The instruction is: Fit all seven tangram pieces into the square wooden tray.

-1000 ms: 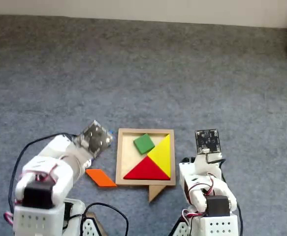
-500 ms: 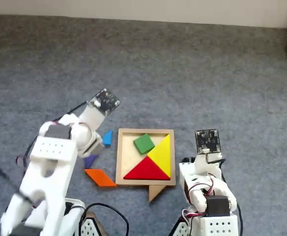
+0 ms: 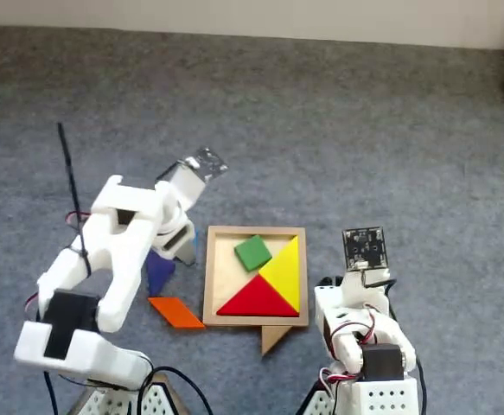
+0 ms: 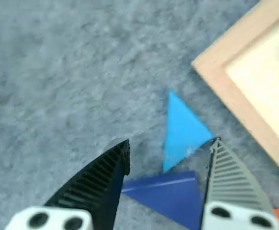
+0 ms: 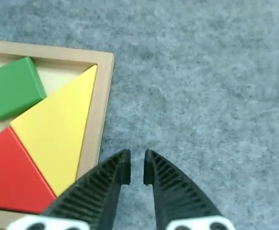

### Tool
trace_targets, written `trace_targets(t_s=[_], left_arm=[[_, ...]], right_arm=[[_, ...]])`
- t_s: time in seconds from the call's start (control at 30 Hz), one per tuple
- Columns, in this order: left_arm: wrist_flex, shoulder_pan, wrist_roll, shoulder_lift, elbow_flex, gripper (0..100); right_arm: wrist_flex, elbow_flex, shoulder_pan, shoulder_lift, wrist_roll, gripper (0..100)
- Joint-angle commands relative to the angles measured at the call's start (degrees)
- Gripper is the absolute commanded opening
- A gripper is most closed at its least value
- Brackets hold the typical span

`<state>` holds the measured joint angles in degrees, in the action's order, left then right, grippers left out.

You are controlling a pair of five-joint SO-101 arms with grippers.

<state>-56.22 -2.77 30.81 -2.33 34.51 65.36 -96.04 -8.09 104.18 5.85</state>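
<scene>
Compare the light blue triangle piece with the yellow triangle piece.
The light blue triangle piece lies on the grey carpet outside the square wooden tray; the yellow triangle piece sits inside it. The yellow one is plainly larger than the light blue. Both lie flat.

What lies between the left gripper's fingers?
In the left wrist view, the open left gripper straddles a light-blue triangle piece and, nearer the wrist, a dark-blue triangle piece.

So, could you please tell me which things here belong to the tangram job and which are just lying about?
Job: square wooden tray, green square, yellow triangle, red triangle, orange parallelogram, light blue triangle, dark blue triangle, plain wooden triangle.
Lying about: grey carpet, black cable.
</scene>
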Motion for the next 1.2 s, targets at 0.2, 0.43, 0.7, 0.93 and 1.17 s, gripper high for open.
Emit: trace_targets(t_s=[0.2, 0.43, 0.7, 0.93, 1.17], left_arm=[[0.97, -2.24, -3.69, -0.84, -4.26, 24], [0.44, -2.33, -3.6, -5.23, -6.46, 13], [-7.03, -2.33, -3.6, -10.95, -14.02, 11], [-14.95, -4.88, -3.52, -11.12, -20.79, 3], [-19.87, -10.68, -3.25, -11.12, -28.88, 3]], right_arm=[[-1.1, -5.49, 0.75, 0.84, -0.26, 5.4], [-1.1, -5.49, 0.75, 0.84, -0.26, 5.4], [-1.1, -5.49, 0.75, 0.75, -0.26, 5.4], [-1.1, -5.49, 0.75, 0.75, -0.26, 5.4], [-1.1, -5.49, 0.75, 0.75, -0.26, 5.4]])
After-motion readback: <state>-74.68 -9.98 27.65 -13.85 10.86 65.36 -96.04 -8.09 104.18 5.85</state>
